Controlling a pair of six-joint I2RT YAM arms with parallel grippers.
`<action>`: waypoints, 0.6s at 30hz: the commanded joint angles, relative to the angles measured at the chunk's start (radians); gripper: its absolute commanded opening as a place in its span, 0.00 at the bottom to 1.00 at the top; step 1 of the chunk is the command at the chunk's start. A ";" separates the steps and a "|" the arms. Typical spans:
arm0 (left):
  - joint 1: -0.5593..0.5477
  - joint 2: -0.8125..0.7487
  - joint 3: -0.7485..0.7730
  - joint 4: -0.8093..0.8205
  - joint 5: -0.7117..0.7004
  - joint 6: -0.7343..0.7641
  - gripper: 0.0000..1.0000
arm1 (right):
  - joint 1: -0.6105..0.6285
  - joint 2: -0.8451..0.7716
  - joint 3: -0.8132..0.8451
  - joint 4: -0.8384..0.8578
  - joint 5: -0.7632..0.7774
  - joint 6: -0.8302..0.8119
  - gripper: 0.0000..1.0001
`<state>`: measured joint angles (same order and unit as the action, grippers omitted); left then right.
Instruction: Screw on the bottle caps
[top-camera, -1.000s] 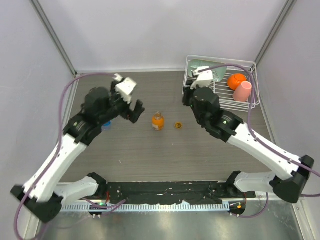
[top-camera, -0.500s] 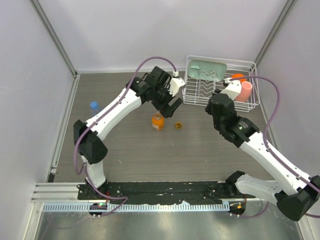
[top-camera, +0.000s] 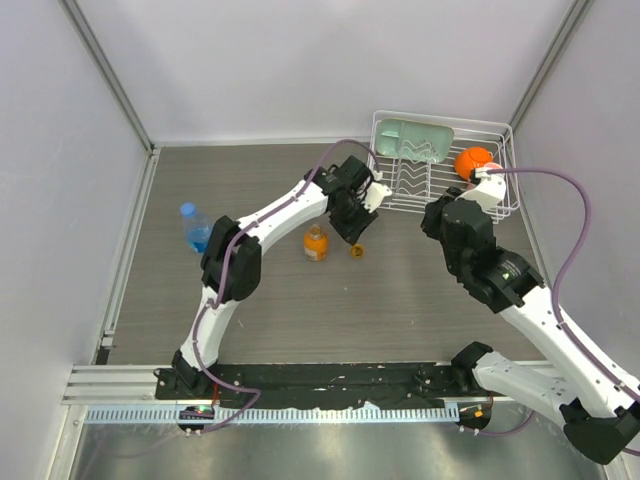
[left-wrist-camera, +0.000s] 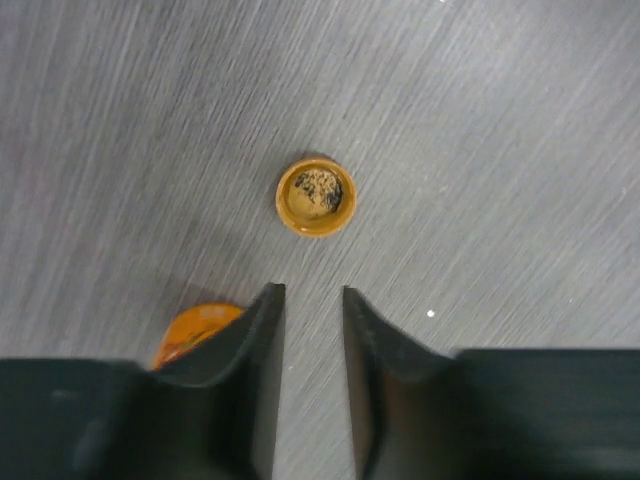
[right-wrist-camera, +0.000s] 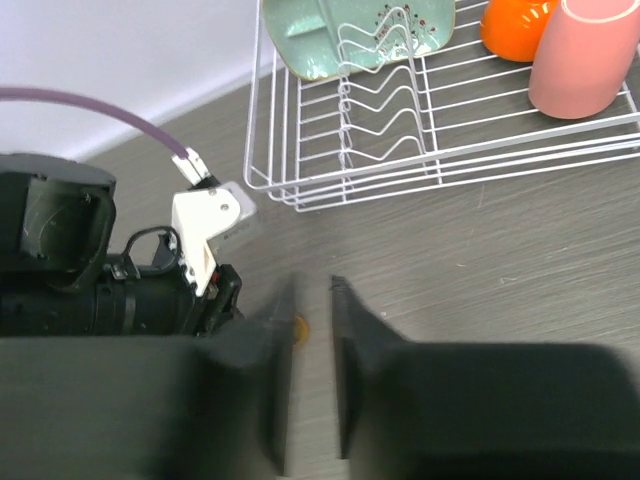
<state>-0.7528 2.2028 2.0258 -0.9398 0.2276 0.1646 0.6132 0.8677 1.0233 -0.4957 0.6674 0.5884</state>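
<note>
Two bottles (top-camera: 316, 243); one loose orange cap (left-wrist-camera: 316, 197)

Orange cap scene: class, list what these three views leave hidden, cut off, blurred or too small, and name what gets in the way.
- Orange cap: top view, partly under the left end effector.
- Orange bottle: left wrist view, mostly behind a finger.
- Pink cup: top view, largely behind the right arm; right wrist view, cut by the top edge.
- Clear bottle: top view only, too small to judge its cap.
</note>
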 joint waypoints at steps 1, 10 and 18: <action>0.000 0.009 -0.001 0.099 0.006 0.006 0.59 | -0.001 0.027 0.035 -0.009 -0.017 -0.005 0.31; 0.000 0.083 0.028 0.118 0.016 0.029 0.71 | -0.001 0.030 0.014 0.031 -0.031 -0.016 0.31; 0.000 0.089 -0.032 0.220 -0.057 0.016 0.50 | -0.001 0.017 -0.011 0.049 -0.025 -0.032 0.15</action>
<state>-0.7525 2.2993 2.0129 -0.8192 0.2089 0.1856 0.6132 0.9073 1.0183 -0.4919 0.6289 0.5720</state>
